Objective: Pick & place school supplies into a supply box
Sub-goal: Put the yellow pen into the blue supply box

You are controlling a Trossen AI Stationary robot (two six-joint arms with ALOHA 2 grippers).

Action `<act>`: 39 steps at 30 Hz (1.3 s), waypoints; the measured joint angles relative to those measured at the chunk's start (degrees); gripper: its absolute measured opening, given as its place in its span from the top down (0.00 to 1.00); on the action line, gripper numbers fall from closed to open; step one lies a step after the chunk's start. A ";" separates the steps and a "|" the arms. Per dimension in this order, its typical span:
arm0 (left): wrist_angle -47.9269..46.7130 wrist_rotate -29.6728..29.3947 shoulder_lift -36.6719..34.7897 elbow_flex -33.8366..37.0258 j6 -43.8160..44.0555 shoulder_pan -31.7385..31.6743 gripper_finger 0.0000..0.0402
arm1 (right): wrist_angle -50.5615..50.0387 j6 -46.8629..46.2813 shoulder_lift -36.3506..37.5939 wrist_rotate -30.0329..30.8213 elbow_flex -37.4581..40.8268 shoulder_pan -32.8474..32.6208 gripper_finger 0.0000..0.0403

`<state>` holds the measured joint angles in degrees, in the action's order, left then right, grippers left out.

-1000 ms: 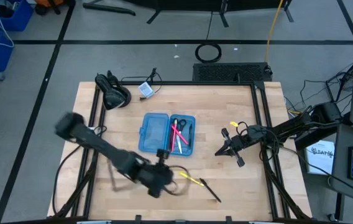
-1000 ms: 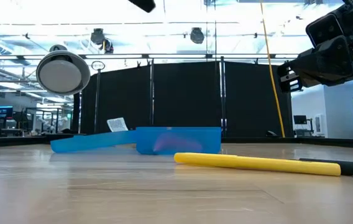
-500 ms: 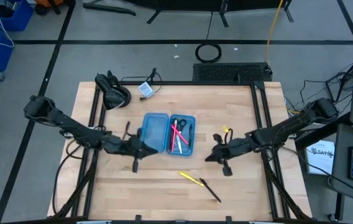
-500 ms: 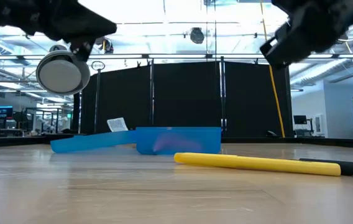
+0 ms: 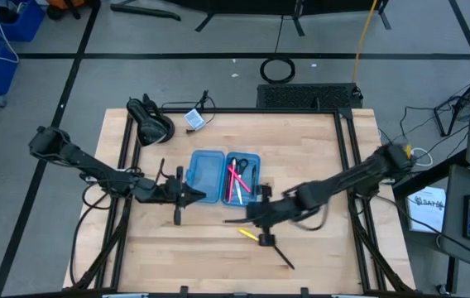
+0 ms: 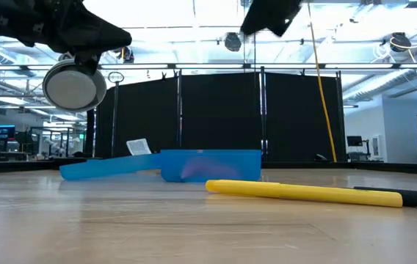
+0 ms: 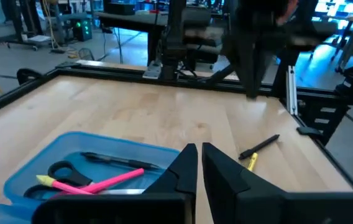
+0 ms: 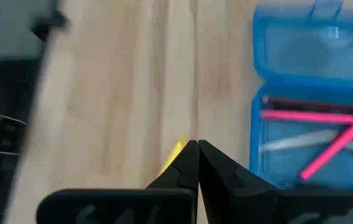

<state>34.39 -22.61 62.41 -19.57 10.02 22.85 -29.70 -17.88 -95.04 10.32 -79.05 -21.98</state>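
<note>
The supply box (image 5: 223,176) lies open on the table, translucent blue. Its left half (image 5: 206,175) holds nothing; its right half (image 7: 89,171) holds black-handled scissors (image 7: 64,169) and pink pens (image 8: 325,134). A yellow pen (image 5: 249,236) and a black pen (image 5: 280,252) lie flat on the wood near the front edge. My left gripper (image 5: 198,196) hovers shut by the box's near left corner. My right gripper (image 5: 233,221) is shut in the air just beyond the yellow pen (image 8: 175,152), whose end shows behind my fingertips (image 8: 189,163).
A black lamp-like object (image 5: 151,124) and a small blue-white card (image 5: 194,119) sit at the far left corner. Black rails (image 5: 347,165) frame the table. Bare wood (image 5: 309,149) lies right of the box.
My left arm has swung from the near edge beside the yellow pen up to the box's left side and settled there. My right arm has travelled from the table's right side toward the left and near edge, ending above the yellow pen. The pens and box have not moved.
</note>
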 joint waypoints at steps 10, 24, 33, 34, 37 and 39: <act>-3.46 -0.42 0.13 0.00 -10.52 0.00 0.98 | -4.07 -1.16 -18.80 -4.64 -10.26 3.57 0.93; -14.81 -3.48 0.13 -0.02 -14.56 0.00 0.95 | -3.47 -18.47 -20.83 -9.74 -11.07 5.94 0.53; -16.26 -3.52 0.13 -0.02 -17.07 0.00 0.96 | -3.53 -27.42 -20.83 -7.76 -11.07 3.08 0.54; -16.26 -3.52 0.13 -0.02 -17.50 0.00 0.95 | -3.53 -27.93 -20.87 -7.28 -11.07 3.08 0.54; -16.22 -3.52 0.13 -0.02 -18.95 0.00 0.92 | -3.74 -29.24 -22.02 -7.20 -11.16 3.13 0.54; -16.24 -3.52 0.13 -0.02 -19.49 0.00 0.91 | -5.06 -29.77 -22.65 -7.48 -11.05 3.11 0.54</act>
<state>18.15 -26.13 62.54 -19.59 -9.47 22.85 -34.76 -47.65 -117.69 2.84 -90.11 -18.87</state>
